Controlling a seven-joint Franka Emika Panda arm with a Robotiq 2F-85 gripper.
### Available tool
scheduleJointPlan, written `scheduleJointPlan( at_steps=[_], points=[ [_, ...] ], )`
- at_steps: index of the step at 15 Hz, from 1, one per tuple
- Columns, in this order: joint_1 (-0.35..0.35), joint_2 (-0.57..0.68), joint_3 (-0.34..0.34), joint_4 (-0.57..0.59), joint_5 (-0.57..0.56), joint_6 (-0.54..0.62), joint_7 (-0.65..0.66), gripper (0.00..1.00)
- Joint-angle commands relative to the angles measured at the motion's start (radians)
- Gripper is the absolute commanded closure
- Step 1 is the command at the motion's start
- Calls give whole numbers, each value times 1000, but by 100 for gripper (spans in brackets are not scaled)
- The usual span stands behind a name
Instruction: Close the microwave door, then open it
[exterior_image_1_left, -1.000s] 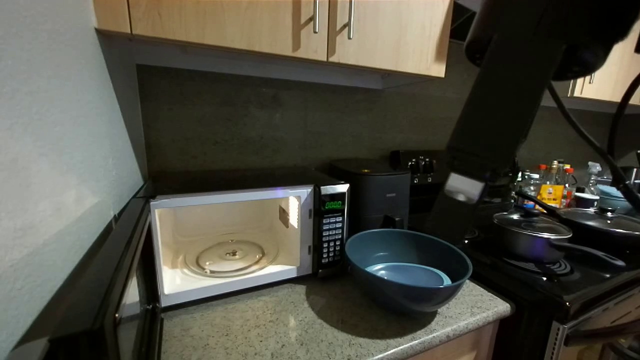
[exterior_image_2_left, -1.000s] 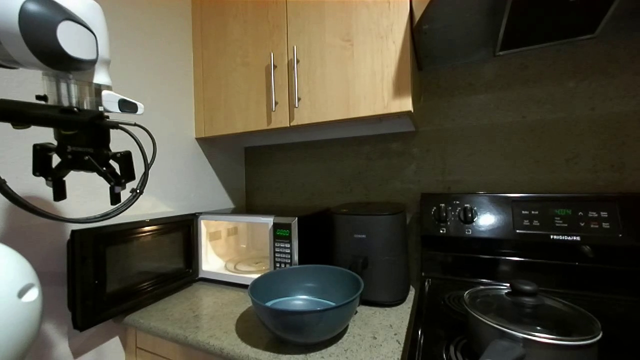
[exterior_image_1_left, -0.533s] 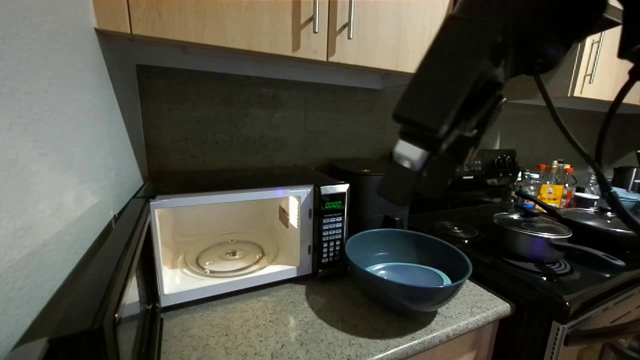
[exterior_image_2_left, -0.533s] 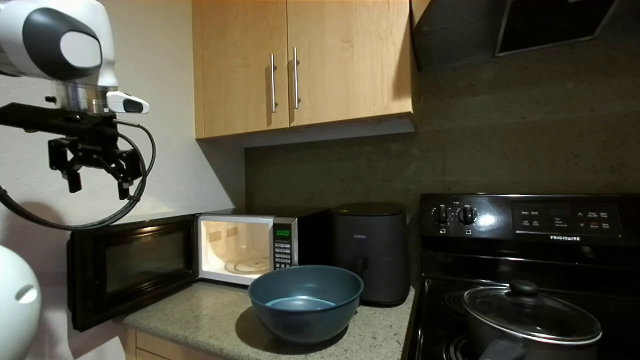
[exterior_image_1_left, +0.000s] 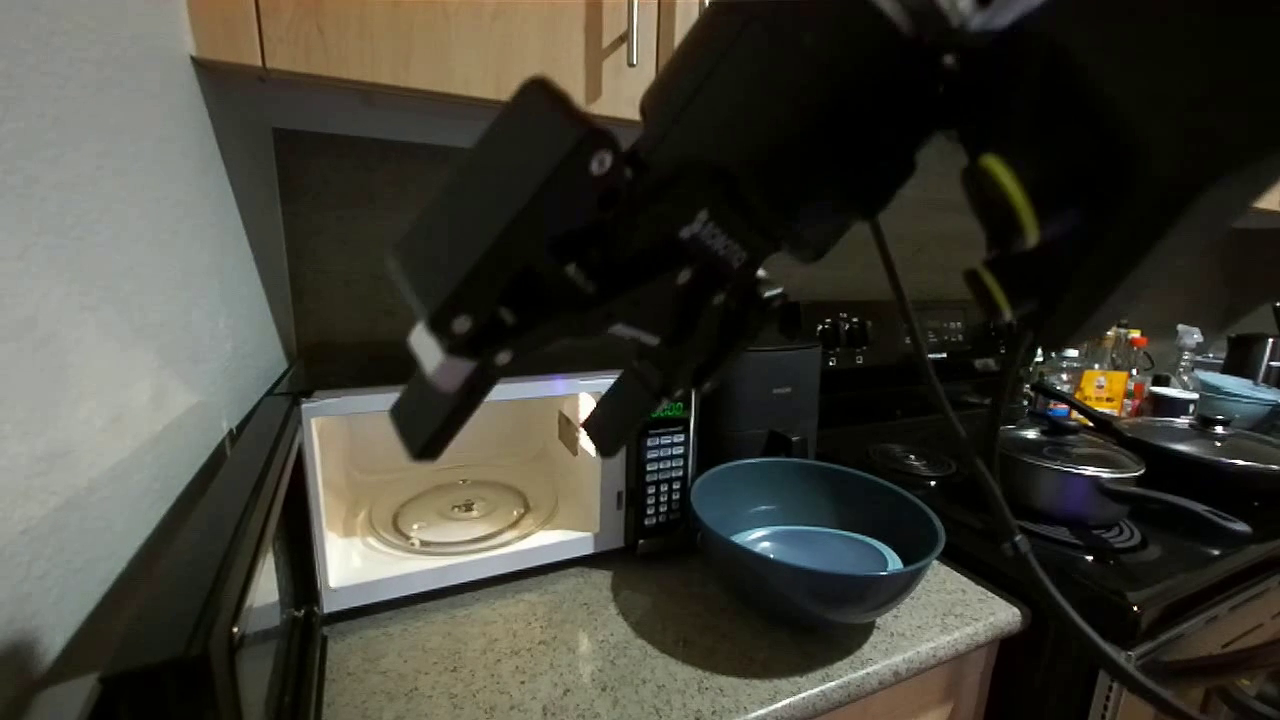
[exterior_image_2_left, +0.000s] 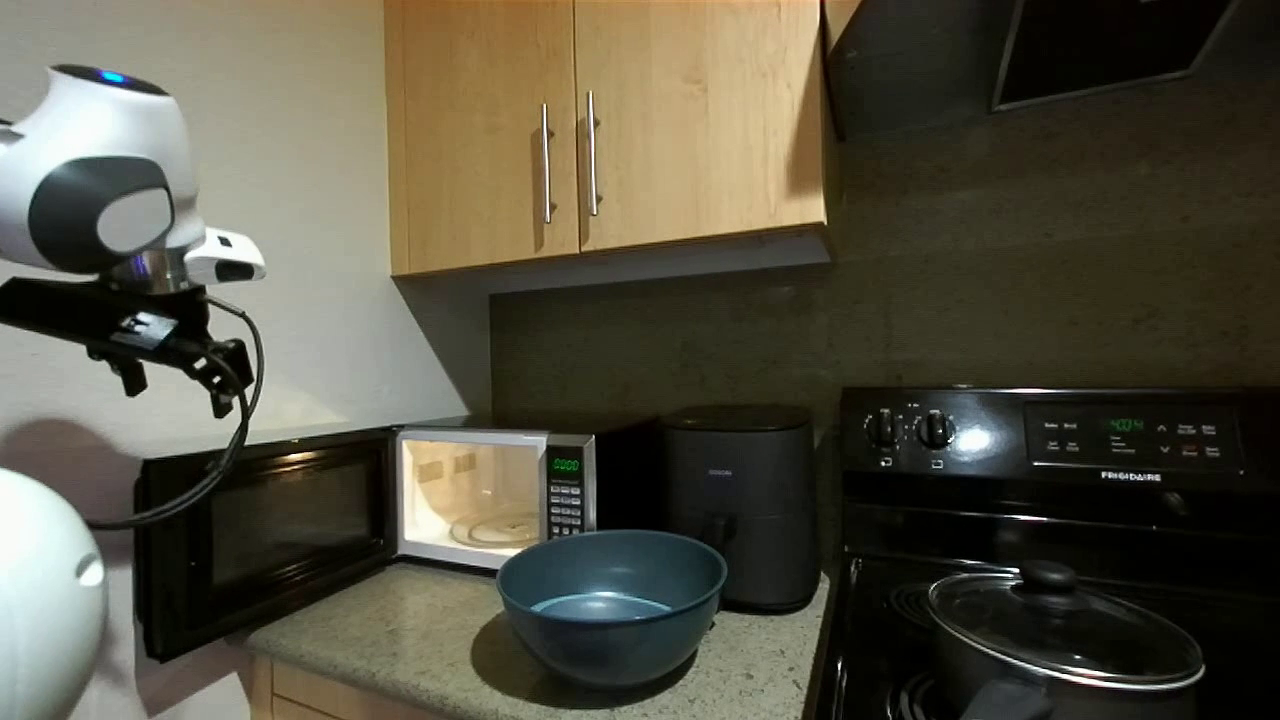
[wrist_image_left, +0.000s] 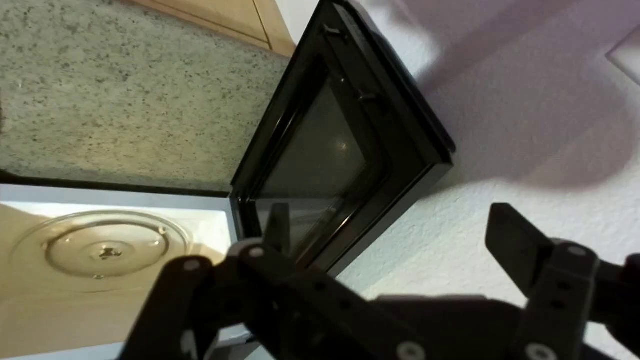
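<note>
The microwave (exterior_image_2_left: 570, 500) stands on the counter with its lit white inside and glass turntable (exterior_image_1_left: 465, 515) showing. Its black microwave door (exterior_image_2_left: 290, 530) is swung wide, close to the left wall, in both exterior views. In the wrist view the door (wrist_image_left: 320, 145) slants across the middle, its inner side and two latch hooks facing up. My gripper (wrist_image_left: 389, 207) is open with nothing between its fingers, and one finger overlaps the door's window from this angle. In an exterior view the tilted gripper (exterior_image_1_left: 512, 445) hides part of the microwave's opening; elsewhere it hangs above the door, apart from it.
A large blue bowl (exterior_image_2_left: 610, 640) holding a smaller one sits in front of the microwave's keypad side. Beside the microwave is a black appliance (exterior_image_2_left: 740, 500). The stove bears a lidded pot (exterior_image_2_left: 1070, 640). Wooden cabinets (exterior_image_2_left: 690, 130) hang overhead. A wall (exterior_image_1_left: 110, 250) borders the door.
The arm has moved sideways and my gripper has tilted, swinging left across the microwave in an exterior view. Its jaws have stayed open. Door, microwave and bowl have not moved.
</note>
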Motion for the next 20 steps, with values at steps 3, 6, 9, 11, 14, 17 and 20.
scheduleJointPlan(
  at_steps=[3,6,9,11,14,17,20],
  points=[
    [10,84,-4,29,-15,7,9,0],
    [-16,100,11,35,-41,29,41,0],
    [-82,164,40,62,-119,57,136,0],
    [-112,217,55,82,-178,73,185,0],
    [-135,291,70,118,-257,119,231,0],
    [-123,284,53,112,-276,99,231,0],
    [-121,322,58,146,-281,106,234,0]
  ],
)
